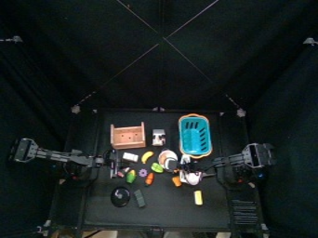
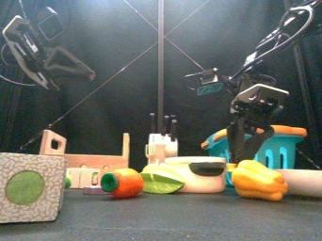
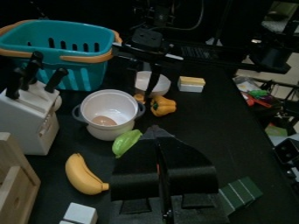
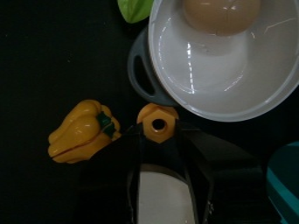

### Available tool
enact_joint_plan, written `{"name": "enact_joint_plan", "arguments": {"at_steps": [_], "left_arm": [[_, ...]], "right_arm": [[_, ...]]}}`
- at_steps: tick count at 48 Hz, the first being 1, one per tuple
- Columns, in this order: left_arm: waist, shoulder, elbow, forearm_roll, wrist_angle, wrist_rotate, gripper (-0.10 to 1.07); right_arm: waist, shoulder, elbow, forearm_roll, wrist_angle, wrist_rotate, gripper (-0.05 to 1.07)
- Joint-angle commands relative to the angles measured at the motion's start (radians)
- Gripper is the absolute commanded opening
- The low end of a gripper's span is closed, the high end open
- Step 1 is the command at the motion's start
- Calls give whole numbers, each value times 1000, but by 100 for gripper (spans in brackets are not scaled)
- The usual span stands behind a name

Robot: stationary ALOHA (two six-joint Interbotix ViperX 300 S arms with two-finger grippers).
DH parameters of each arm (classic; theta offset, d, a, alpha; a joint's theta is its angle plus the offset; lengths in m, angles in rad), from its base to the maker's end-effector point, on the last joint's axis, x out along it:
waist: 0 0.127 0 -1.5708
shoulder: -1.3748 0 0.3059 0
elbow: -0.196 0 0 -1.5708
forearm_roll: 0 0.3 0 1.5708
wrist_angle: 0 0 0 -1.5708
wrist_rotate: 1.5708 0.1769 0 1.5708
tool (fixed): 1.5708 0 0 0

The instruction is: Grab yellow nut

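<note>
The yellow nut [image 4: 156,122] is a tiny stubby piece with a hole, held above the black table between a yellow pepper [image 4: 79,131] and a white pot [image 4: 222,61]. My right gripper [image 4: 160,150] hangs just over it, jaws closed on it, and the nut lies right at their tips. A white surface shows between the jaws lower down. In the front view the right gripper [image 2: 244,152] points down behind the pepper [image 2: 258,180]. The nut partly shows there. My left gripper [image 3: 165,179] rests shut at the table's left side [image 1: 110,164].
A blue basket [image 2: 274,146] stands behind the right gripper. In front lie a lime slice [image 2: 161,180] and an orange fruit [image 2: 122,183], with a cube [image 2: 30,188] front left. A knife block [image 2: 160,147] and wooden rack [image 2: 86,156] stand at the back. A banana [image 3: 82,173] lies near the left gripper.
</note>
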Motion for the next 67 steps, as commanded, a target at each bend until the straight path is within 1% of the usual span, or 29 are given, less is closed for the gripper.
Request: {"name": "enact_joint_plan", "arguments": {"at_steps": [1, 27, 35, 48, 67], "left_arm": [[2, 0, -18, 0, -9, 2, -2], [11, 0, -17, 0, -11, 0, -2], [9, 0, -15, -15, -9, 0, -2], [9, 0, -12, -44, -11, 0, -2], [9, 0, -12, -46, -9, 0, -2]], "right_arm": [[0, -34, -20, -14, -2, 2, 63], [-2, -34, -20, -41, -5, 2, 63], [-2, -32, -20, -41, -6, 3, 63], [2, -34, -23, -26, -12, 5, 63], [14, -28, -38, -12, -15, 3, 63]]}}
